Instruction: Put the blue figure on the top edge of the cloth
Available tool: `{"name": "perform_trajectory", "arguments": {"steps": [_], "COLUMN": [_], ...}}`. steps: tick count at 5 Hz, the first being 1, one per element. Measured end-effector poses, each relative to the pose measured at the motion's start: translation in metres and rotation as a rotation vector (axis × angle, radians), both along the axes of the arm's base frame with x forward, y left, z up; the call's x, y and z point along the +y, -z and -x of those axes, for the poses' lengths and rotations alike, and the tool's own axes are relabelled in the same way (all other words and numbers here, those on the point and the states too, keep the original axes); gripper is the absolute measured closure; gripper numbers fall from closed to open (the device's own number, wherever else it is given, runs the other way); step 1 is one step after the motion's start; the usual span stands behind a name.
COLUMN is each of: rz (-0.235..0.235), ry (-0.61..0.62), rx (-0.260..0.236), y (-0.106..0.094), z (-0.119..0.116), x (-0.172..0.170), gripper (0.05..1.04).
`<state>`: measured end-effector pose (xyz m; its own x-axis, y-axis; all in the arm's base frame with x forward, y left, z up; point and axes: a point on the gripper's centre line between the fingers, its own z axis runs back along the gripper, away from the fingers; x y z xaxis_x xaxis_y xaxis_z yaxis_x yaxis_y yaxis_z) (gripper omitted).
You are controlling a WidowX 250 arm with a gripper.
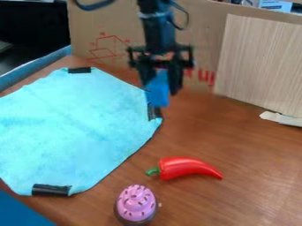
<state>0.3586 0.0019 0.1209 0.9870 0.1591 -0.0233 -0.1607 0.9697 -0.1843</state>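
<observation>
From here I count one blue figure (157, 90), one cloth (77, 128), three black strips (50, 190), one red pepper (187, 168) and one pink-topped cupcake (135, 204)

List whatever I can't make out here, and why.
All in the camera view:
Details of the blue figure: blurred, partly covered by the claw.
Left side of the cloth: cut off by the left edge.
Bottom of the toy cupcake: cut off by the bottom edge.
Rest of the blue object: cut off at the lower-left corner.
</observation>
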Motion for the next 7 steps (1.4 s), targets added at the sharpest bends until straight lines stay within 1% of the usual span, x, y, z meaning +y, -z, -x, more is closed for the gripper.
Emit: {"name": "perform_trajectory", "arguments": {"steps": [1, 2, 3, 4, 5, 6, 7], "rz": [-0.003, 0.026, 0.071, 0.127, 0.158, 0.154, 0.143], "ry": [-0.125, -0.298, -0.541, -0.796, -1.026, -1.272, -1.534], "rx": [-0.037, -0.072, -0.099, -0.163, -0.173, -0.218, -0.219], "y": [-0.008, -0.01, -0.014, -0.031, -0.028, -0.026, -0.02], "z": [0.004, 0.003, -0.001, -0.012, -0.029, -0.04, -0.037], "x": [0.032, 0.067, 0.094, 0.124, 0.148, 0.174, 0.199], "gripper": [0.482, 0.482, 0.482, 0.482, 0.482, 0.482, 0.482]}}
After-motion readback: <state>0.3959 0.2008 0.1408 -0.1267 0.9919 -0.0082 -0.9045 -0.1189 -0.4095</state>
